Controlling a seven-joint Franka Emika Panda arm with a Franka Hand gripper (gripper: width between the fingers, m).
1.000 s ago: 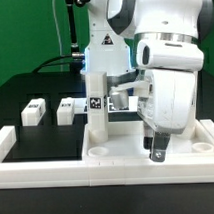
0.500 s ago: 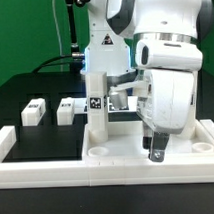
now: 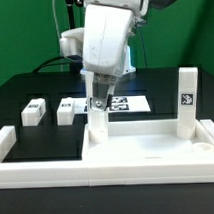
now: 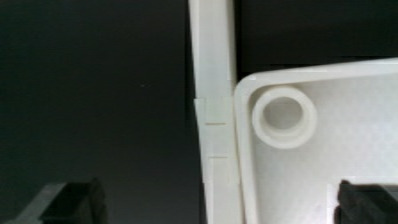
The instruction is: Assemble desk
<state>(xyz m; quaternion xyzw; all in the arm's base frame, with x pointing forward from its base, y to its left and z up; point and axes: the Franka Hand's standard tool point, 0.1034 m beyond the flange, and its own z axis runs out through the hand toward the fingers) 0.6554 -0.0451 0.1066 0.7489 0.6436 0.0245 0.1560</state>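
The white rimmed tabletop (image 3: 146,146) lies inside the front border wall. One tagged leg (image 3: 186,100) stands upright at its rear corner on the exterior view's right. Two loose legs (image 3: 33,111) (image 3: 66,109) lie on the black table at the left. My gripper (image 3: 97,101) hangs over the front border wall near the tabletop's left front corner, in front of a white upright piece (image 3: 98,123) whose tag is hidden. In the wrist view the fingertips (image 4: 71,203) stand far apart, with the gripper (image 4: 217,205) open and nothing held. That view also shows the tabletop's corner (image 4: 338,170) with a round socket (image 4: 281,110).
The long low white border wall (image 3: 57,175) runs along the front and turns up the left side; it shows in the wrist view as a strip (image 4: 214,60). The marker board (image 3: 125,102) lies behind the tabletop. A green backdrop and cables stand at the rear.
The arm has swung from the tabletop's right front up toward its left front corner. A leg now shows upright at the right rear corner. The left rear leg's tag is now covered.
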